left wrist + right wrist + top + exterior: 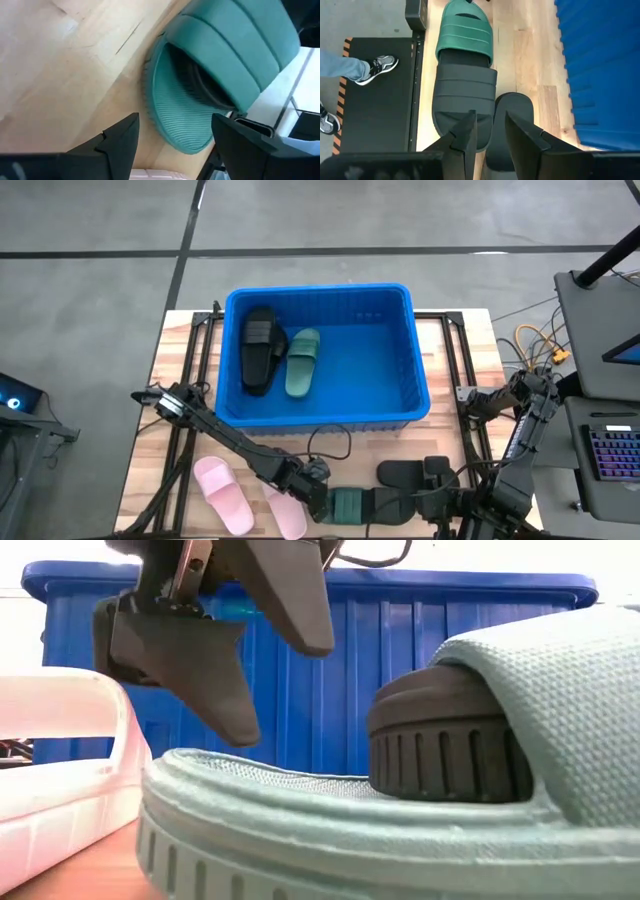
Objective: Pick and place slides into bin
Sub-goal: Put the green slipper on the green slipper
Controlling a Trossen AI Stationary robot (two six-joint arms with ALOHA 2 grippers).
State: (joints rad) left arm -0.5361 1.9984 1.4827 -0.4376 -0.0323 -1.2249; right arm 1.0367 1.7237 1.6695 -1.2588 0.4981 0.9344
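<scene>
from above, the blue bin (322, 355) with ribbed walls held a black slide (259, 347) and a green slide (302, 361), while two pink slides (225, 492) lay on the wood table (452, 365) near the front edge. the low view showed the bumpy rubber of the green slide by the camera (330, 825) up close. the left wrist view showed the left claw (175, 142) spread wide over that slide's ridged sole, holding nothing, and the right wrist view showed the right claw (491, 131) narrow over a black slide on the table (465, 102), though i cannot tell if it gripped it.

pink slides (225, 495): 2 | green (303, 363): 2 | black (259, 348): 3 (two overlapping) | bin (415, 370): 1

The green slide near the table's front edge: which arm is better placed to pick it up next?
Probably the left. The left gripper hovers open right at the green slide, while the right gripper is over a black slide.
</scene>
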